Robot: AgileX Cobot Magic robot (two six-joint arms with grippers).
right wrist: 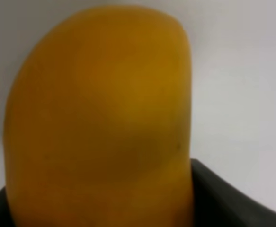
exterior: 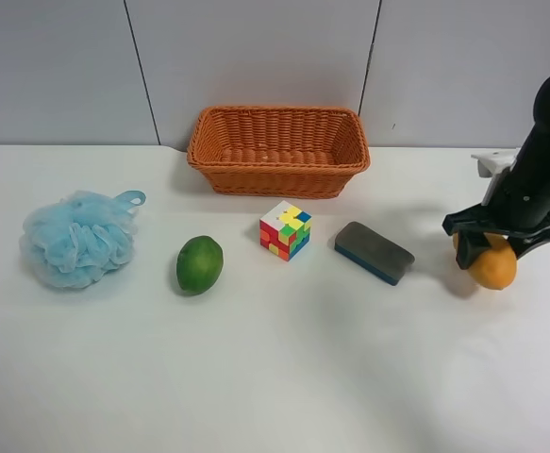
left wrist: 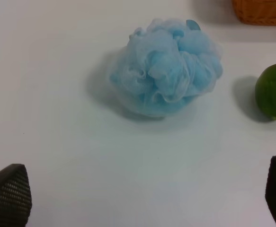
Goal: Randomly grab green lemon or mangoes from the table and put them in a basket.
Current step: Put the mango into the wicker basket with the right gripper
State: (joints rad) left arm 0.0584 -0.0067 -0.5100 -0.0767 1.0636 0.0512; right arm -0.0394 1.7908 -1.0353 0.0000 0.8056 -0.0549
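The orange-yellow mango (exterior: 494,267) is at the right of the white table (exterior: 284,377). The right gripper (exterior: 493,243), on the arm at the exterior high view's right, is shut on it from above. In the right wrist view the mango (right wrist: 100,123) fills the picture between the black fingers (right wrist: 223,201). The green lemon (exterior: 200,264) lies at the table's middle left, and also shows in the left wrist view (left wrist: 274,91). The empty wicker basket (exterior: 275,179) stands at the back centre. The left gripper (left wrist: 142,198) is open and empty, hovering near the bath sponge; its arm is out of the exterior view.
A blue mesh bath sponge (exterior: 75,238) lies left of the lemon, in front of the left gripper (left wrist: 166,66). A colour cube (exterior: 285,229) and a grey-blue eraser (exterior: 374,252) lie between lemon and mango. A small white part (exterior: 491,162) sits on the right arm.
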